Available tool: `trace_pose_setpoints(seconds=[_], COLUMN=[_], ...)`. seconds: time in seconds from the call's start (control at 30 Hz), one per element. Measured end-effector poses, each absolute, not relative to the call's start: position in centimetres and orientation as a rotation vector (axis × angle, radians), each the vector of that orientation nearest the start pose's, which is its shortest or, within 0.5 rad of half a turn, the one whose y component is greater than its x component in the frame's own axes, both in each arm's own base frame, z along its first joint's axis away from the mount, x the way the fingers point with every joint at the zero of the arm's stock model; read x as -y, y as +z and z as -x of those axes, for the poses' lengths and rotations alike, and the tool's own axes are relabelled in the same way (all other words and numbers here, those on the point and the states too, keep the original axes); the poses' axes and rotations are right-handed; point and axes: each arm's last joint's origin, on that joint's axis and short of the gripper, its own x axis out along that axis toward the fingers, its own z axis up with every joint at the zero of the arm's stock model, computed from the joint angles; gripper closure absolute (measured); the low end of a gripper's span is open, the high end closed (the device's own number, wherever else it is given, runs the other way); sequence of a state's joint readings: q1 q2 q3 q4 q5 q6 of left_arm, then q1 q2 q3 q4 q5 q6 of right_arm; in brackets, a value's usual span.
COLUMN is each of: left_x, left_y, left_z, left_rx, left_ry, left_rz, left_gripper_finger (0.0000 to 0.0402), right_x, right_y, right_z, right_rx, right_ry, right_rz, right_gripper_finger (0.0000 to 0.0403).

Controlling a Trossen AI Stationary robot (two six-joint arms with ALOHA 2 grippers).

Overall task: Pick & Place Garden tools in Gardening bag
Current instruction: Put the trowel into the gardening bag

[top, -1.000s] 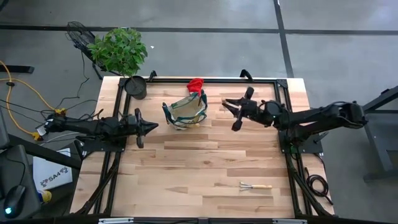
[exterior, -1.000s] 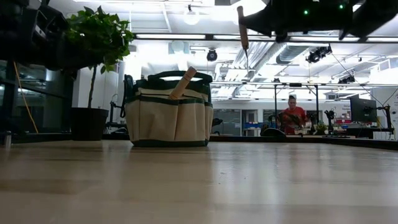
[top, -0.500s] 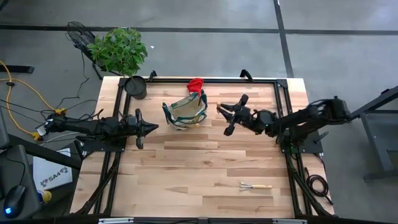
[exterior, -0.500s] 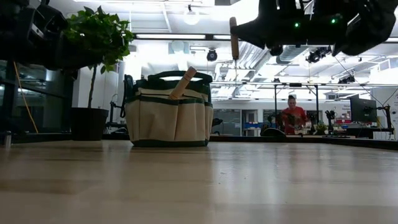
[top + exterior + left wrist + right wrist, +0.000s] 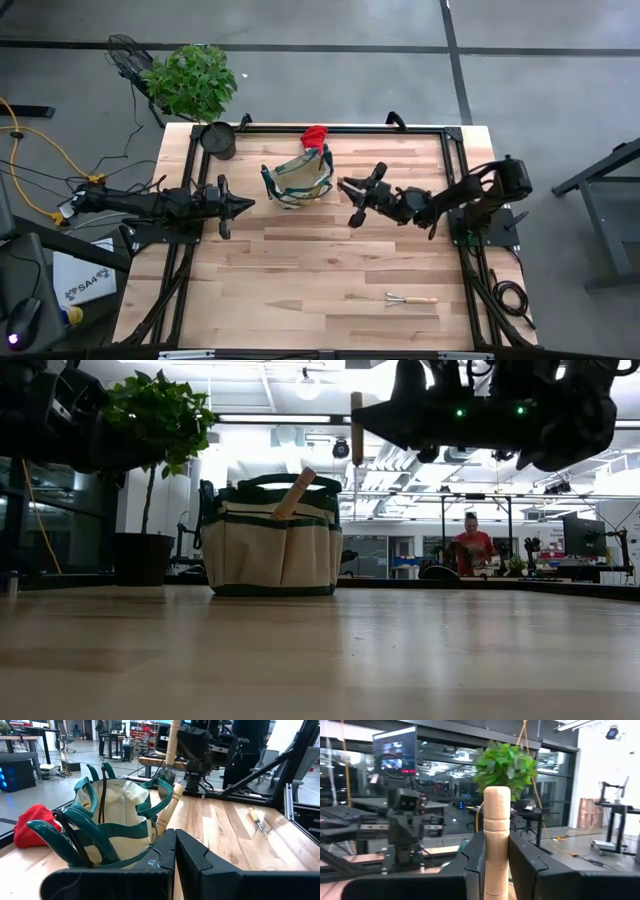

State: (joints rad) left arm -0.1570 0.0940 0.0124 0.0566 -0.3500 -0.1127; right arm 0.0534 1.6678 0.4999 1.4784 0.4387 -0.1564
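Key relation: the right gripper (image 5: 352,190) hangs above the table just beside the gardening bag (image 5: 297,179), on the side away from the left arm; the bag's round mouth lies just across from the jaws and below them.
Held tool: a wooden-handled tool (image 5: 496,840) stands clamped between the right gripper's fingers (image 5: 475,854), its long axis upright in the low view, handle end uppermost (image 5: 357,415).
Right jaws: narrow, closed on the wooden handle.
Left gripper: the left gripper (image 5: 241,204) waits low at the bag's other side, jaws pressed together and empty, pointing at the bag.
Nearer arm: both grippers flank the bag closely; only the right one carries a tool, so the drop looks to be its job.
Bag contents: one wooden handle (image 5: 169,810) already leans out of an outer pocket, toward the side the right gripper approaches from.
In the way: that leaning handle and the green carrying handles (image 5: 100,772) arching over the mouth are what the incoming tool would likely have to clear.
Red glove: the red glove (image 5: 315,135) lies on the table touching the bag's far edge, outside the mouth.
Mini rake: the mini rake (image 5: 411,299) lies flat near the table's front edge on the right arm's side, well apart from the bag.
Around: a potted plant (image 5: 195,85) in a black pot (image 5: 218,139) stands at the back corner nearest the left arm; a person (image 5: 471,544) sits far off in the room.
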Motion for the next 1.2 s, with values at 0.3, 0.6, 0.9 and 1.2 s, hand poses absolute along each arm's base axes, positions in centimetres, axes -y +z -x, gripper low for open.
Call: trace_pose_setpoints(seconds=[0.3, 0.6, 0.9, 1.2], left_x=[0.6, 0.6, 0.6, 0.6], left_y=[16.6, 16.6, 16.6, 16.6], left_z=[-10.1, -10.1, -10.1, -10.1], left_rx=[-0.013, -0.013, -0.013, -0.013], left_ry=[0.194, 0.194, 0.195, 0.195], left_rz=[0.106, 0.106, 0.106, 0.106], left_gripper_finger=[0.0398, 0.0398, 0.0398, 0.0398], right_x=[-0.7, 1.0, 3.3, 3.8], right_y=[19.1, 20.6, 21.8, 20.6], right_z=[-30.3, -32.0, -33.0, -33.6], right_rx=[0.261, 0.286, 0.29, 0.27], right_ry=[-0.391, -0.388, -0.443, -0.47], right_rz=[0.082, 0.096, 0.089, 0.049], right_gripper_finger=[0.0356, 0.0356, 0.0356, 0.0356])
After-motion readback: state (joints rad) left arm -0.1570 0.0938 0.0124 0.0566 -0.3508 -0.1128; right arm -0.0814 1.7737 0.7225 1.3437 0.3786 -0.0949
